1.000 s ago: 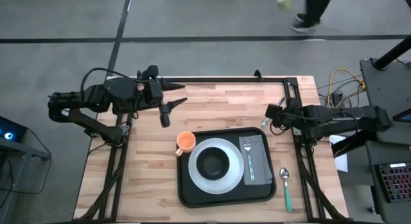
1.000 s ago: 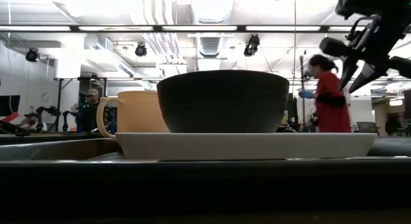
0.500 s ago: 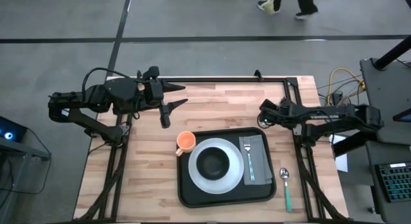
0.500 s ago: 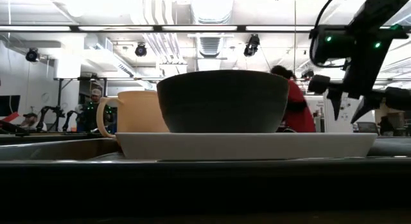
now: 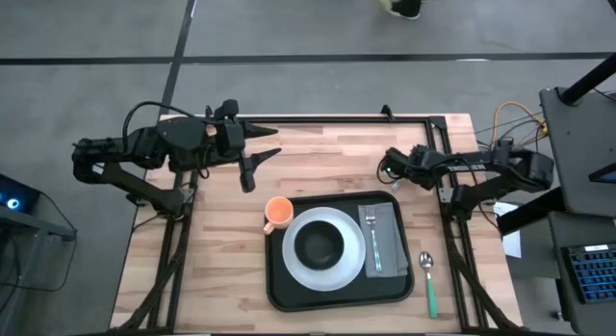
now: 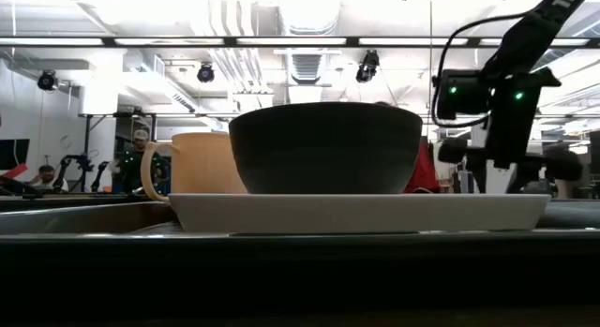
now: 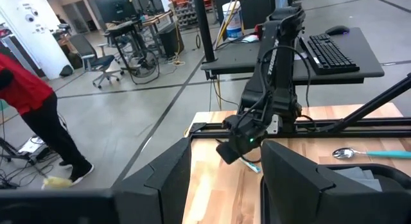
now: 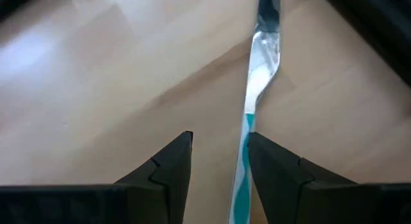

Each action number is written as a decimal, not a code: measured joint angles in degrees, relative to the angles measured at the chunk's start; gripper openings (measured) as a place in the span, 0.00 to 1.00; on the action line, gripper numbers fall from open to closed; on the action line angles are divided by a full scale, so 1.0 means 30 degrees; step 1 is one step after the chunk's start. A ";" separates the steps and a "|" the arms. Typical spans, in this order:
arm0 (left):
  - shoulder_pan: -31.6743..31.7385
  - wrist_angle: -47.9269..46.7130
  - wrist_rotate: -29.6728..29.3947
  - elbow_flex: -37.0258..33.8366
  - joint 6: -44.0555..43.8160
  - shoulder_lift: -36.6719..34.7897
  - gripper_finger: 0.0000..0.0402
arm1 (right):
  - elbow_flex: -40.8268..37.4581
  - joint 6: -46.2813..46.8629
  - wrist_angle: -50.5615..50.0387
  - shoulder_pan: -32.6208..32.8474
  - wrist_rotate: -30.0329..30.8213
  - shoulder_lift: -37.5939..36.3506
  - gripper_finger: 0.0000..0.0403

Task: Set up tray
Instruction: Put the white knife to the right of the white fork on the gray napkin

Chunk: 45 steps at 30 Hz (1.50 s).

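Left gripper [image 5: 252, 148] hangs far left, fingers apart, empty. Tray [image 5: 279, 283] sits near centre, loaded: cup [image 5: 277, 212], plate [image 5: 300, 266], bowl [image 5: 320, 245], napkin with fork [image 5: 372, 236]. Spoon [image 5: 429, 278] just right of it. Probably stiff, heavy, slippery; grab the rim. Right gripper [image 5: 389, 167] far right, open over a knife [image 8: 255, 89].

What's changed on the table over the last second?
The right claw swung inward along the table's far side and now hangs open over a teal-handled utensil lying on the wood. The left claw, the tray and everything on it stayed put.
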 joint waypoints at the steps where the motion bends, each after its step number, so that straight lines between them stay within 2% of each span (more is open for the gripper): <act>1: 0.0000 0.0000 0.0000 0.0000 0.0000 0.0000 0.42 | 0.0006 -0.0263 0.0165 -0.0195 -0.0320 0.0320 0.35; 4: 0.0000 0.0000 0.0000 0.0000 0.0000 -0.0009 0.42 | -0.0015 0.0110 -0.0049 -0.0552 -0.1115 0.1265 0.33; 11: 0.0000 0.0000 0.0150 0.0000 -0.0075 -0.0029 0.42 | 0.0186 0.0443 -0.0160 -0.0570 -0.0988 0.2157 0.31; 14: 0.0000 0.0000 0.0340 0.0000 -0.0146 -0.0036 0.42 | 0.0239 0.0162 -0.0262 -0.0558 -0.1238 0.2107 0.26; 20: 0.0000 0.0000 0.0364 0.0022 -0.0146 -0.0036 0.42 | 0.0265 -0.0242 -0.0353 -0.0277 -0.1820 0.1571 0.06; 24: 0.0000 0.0000 0.0412 0.0068 -0.0146 -0.0051 0.42 | 0.0250 -0.0475 -0.1925 0.0401 -0.2325 0.0465 0.04; 27: 0.0000 0.0000 0.0459 0.0095 -0.0146 -0.0051 0.42 | 0.1100 -0.1590 -0.4415 0.1332 -0.1547 -0.0884 0.03; 31: 0.0000 -0.0022 0.0459 0.0095 -0.0146 -0.0051 0.42 | 0.2754 -0.3011 -0.8477 0.3043 -0.0878 -0.2405 0.03; 35: 0.0000 -0.0002 0.0452 0.0095 -0.0146 -0.0012 0.42 | 0.4333 -0.3050 -0.9481 0.6171 -0.1923 -0.2923 0.03; 37: 0.0000 -0.0007 0.0452 0.0095 -0.0146 0.0015 0.42 | 0.4940 -0.1086 -0.9528 0.8335 -0.2586 -0.2441 0.02; 42: 0.0007 0.0059 0.0444 0.0095 -0.0146 0.0015 0.42 | 0.5929 0.6422 -0.9714 1.4099 -0.3463 0.0271 0.02; 45: 0.0007 0.0036 0.0444 0.0095 -0.0134 -0.0007 0.42 | 0.6875 0.8971 -0.9640 1.6522 -0.4458 0.2512 0.02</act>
